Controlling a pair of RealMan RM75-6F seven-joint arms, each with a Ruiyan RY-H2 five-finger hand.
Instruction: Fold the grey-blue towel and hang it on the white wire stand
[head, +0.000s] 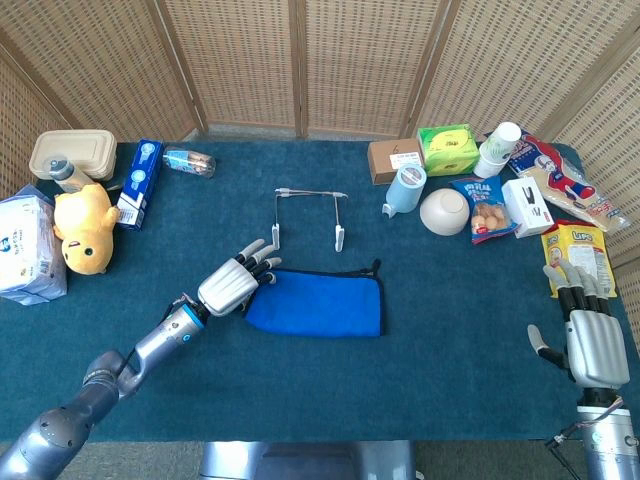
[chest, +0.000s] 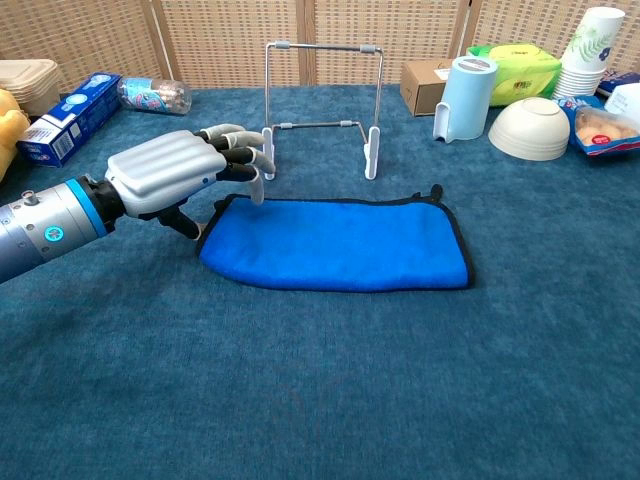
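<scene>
The left hand (chest: 170, 175) sits at the left end of the blue towel (chest: 335, 243), fingers closing on the cloth, likely ready to lift that edge. The towel lies flat, folded, just in front of the white wire stand (chest: 320, 100). The right hand (head: 590, 335) rests apart, fingers open. The name Lipo is readable on the yellow bag.

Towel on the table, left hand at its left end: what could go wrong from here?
1. The left hand is at the left end of the towel; a shallow grasp might catch only the top layer, so the fold could open when lifted.
2. The wire stand stands just behind the hand; a lifting or swinging move could knock it over.
3. The right hand rests far off at the table edge, so the towel's right end would probably drag.
</scene>
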